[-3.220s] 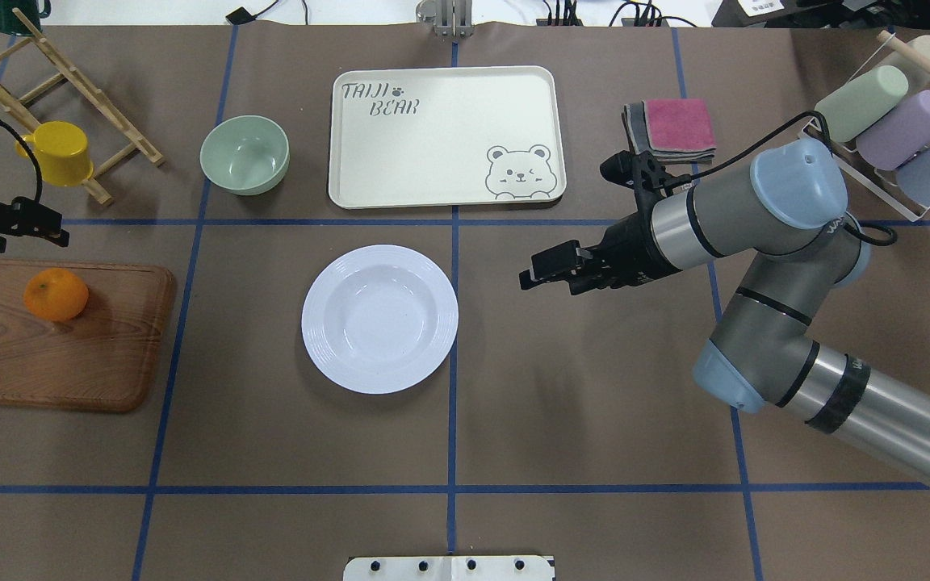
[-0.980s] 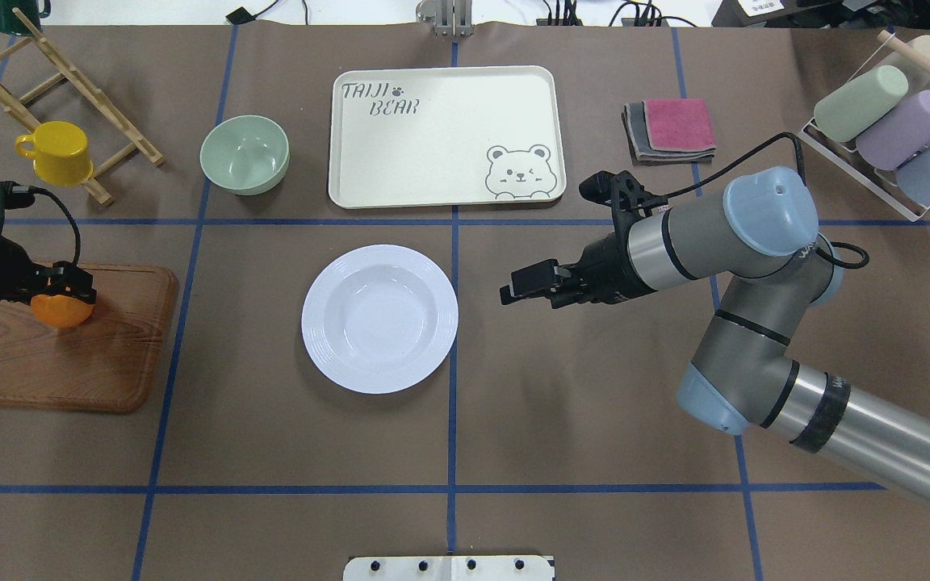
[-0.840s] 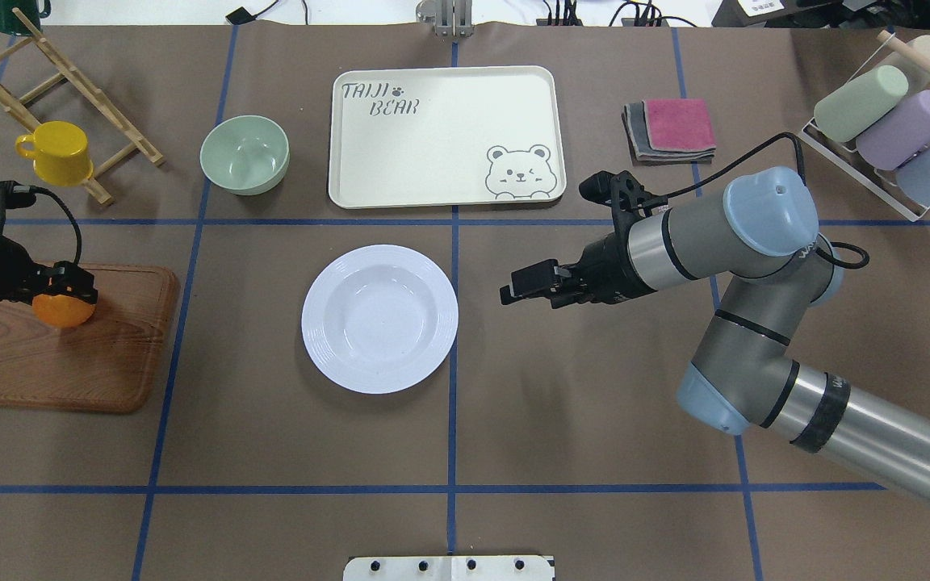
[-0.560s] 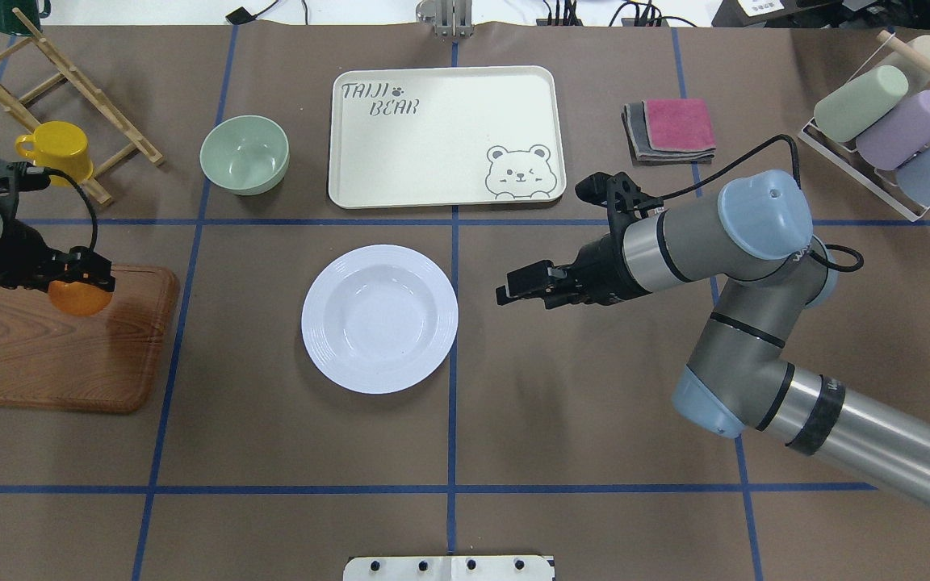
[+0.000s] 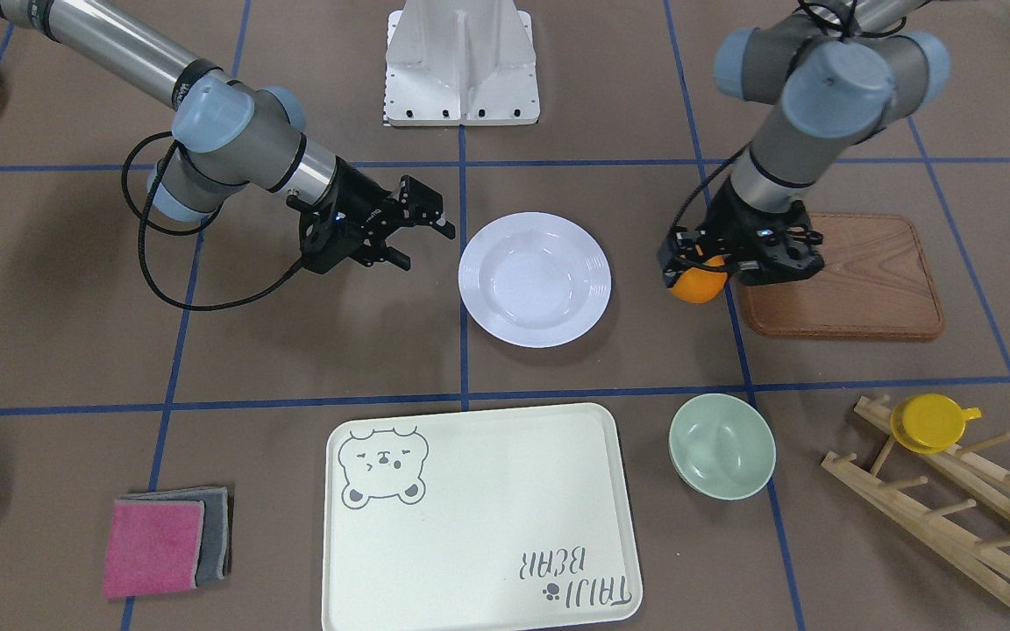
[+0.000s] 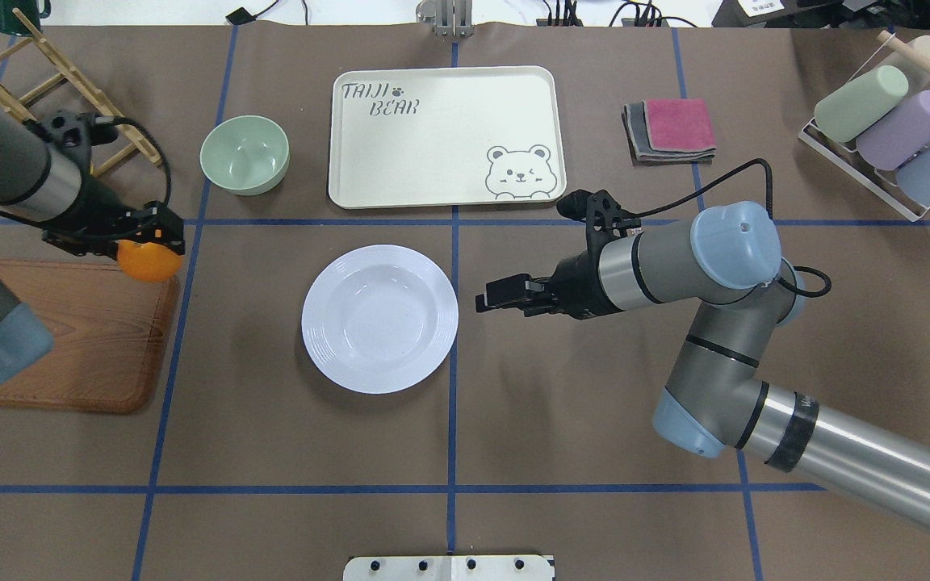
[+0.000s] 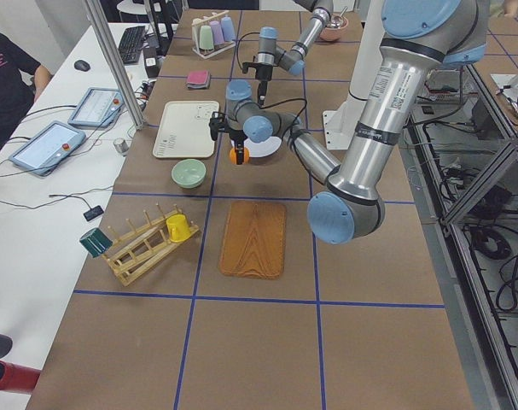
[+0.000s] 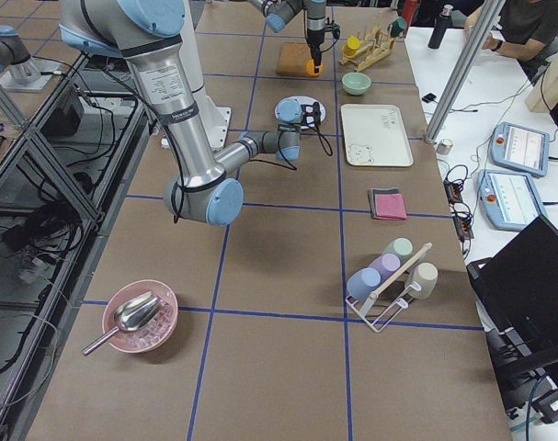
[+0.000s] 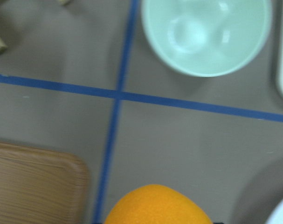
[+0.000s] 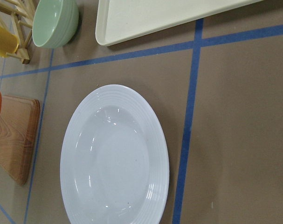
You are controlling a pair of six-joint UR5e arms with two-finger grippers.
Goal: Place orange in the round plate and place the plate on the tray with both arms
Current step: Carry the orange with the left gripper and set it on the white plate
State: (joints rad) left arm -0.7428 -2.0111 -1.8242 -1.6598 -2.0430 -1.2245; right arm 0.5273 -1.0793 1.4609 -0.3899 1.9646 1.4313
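Orange transfer in hand. Left tool (image 6: 154, 240) clamps the small round orange fruit (image 6: 148, 261); next it must be centred over the glossy white round plate (image 6: 379, 319). Right tool (image 6: 485, 297) stands parted, empty.

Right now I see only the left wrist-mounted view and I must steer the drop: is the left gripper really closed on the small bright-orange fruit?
Observer: Yes. The left gripper is shut on the small bright-orange fruit, which it holds in the air near the corner of the brown wooden board.
Operator: Is the plate free?
Observer: The glossy white round plate lies flat and empty.
Operator: Where is the other arm?
Observer: The right gripper hovers open beside the plate, on the side away from the fruit, and does not touch it.
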